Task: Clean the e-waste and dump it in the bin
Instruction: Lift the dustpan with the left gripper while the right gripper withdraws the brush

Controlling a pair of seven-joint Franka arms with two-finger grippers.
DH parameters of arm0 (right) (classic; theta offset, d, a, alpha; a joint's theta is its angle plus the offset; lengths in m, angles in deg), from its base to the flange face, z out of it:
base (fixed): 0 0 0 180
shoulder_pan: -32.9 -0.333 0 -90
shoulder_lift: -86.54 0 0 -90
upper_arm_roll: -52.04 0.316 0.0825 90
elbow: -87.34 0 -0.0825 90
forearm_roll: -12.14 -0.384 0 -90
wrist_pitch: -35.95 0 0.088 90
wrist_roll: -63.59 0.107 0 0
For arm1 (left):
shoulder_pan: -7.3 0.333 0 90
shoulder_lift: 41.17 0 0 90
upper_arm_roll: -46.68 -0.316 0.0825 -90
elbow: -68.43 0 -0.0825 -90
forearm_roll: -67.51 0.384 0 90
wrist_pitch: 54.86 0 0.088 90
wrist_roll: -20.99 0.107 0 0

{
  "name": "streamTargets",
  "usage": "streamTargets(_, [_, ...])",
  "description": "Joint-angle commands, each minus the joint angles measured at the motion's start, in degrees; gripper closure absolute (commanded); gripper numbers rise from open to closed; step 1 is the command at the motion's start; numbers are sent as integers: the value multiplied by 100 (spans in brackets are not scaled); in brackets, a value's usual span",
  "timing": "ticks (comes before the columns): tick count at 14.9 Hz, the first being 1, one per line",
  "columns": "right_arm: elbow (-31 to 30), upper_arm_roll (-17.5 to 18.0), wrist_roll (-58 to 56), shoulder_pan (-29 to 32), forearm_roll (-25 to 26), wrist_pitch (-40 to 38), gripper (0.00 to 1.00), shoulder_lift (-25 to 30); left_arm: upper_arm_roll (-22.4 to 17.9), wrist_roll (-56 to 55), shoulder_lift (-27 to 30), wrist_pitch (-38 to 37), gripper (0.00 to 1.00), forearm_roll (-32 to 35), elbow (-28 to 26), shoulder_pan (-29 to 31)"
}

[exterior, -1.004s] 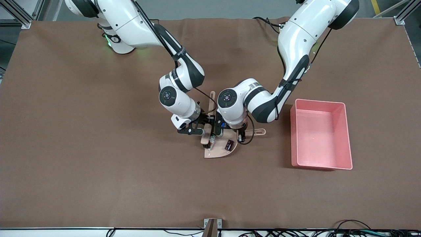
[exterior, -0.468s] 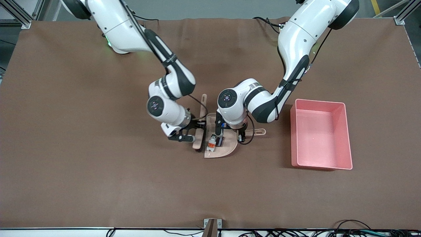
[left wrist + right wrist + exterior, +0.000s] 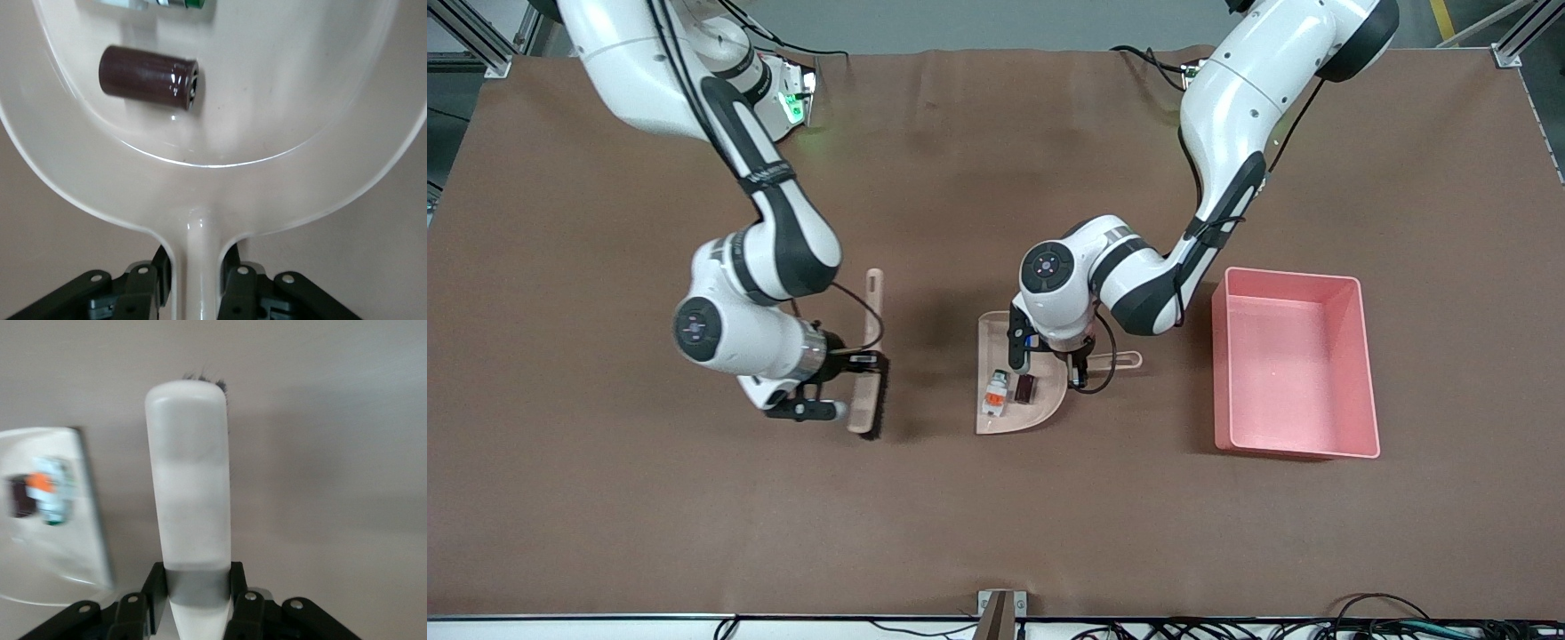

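The beige dustpan (image 3: pixel 1040 404) lies mid-table. In it lie the two e-waste pieces: a white one with green and orange marks (image 3: pixel 996 392) and a dark maroon block (image 3: pixel 1025 388). My left gripper (image 3: pixel 1083 360) is shut on the dustpan's handle (image 3: pixel 200 267); the left wrist view shows the maroon piece (image 3: pixel 148 75) in the pan (image 3: pixel 280 127). My right gripper (image 3: pixel 852 384) is shut on a beige brush (image 3: pixel 869 391), held low over the table apart from the pan, toward the right arm's end. The right wrist view shows the brush (image 3: pixel 190 480) and the pan (image 3: pixel 60 547) beside it. The pink bin (image 3: pixel 1365 364) stands toward the left arm's end.
The brown table cloth (image 3: pixel 649 516) covers the whole table. The brush's long handle (image 3: pixel 874 284) points toward the robot bases. A bracket (image 3: pixel 1000 604) sits at the table's edge nearest the front camera, with cables along it.
My right gripper has carried the brush off the dustpan's mouth toward the right arm's end of the table. Both e-waste pieces now lie uncovered in the pan. The left arm barely moved.
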Motion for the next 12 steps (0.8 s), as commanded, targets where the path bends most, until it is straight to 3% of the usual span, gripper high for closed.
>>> streamTargets(1, [-800, -236, 21, 48, 875, -182, 99, 863, 21, -110, -116, 243, 85, -131, 193, 0])
streamTargets(4, [-1408, -308, -137, 470, 1087, -156, 98, 1313, 30, -49, -98, 787, 85, -123, 193, 27])
streamTargets(7, [-1681, -308, -514, 1171, 1510, 10, 99, 1279, 39, -31, 32, 930, 87, -122, 254, -8])
streamTargets(10, [-2172, -308, -1147, 1761, 1510, 773, 98, 1261, 56, -74, 330, 921, 92, -149, 325, 149])
streamTargets(12, [-2445, -299, -1166, 1824, 1510, 1301, 98, 1243, 48, -66, 603, 912, 92, -350, 325, 376])
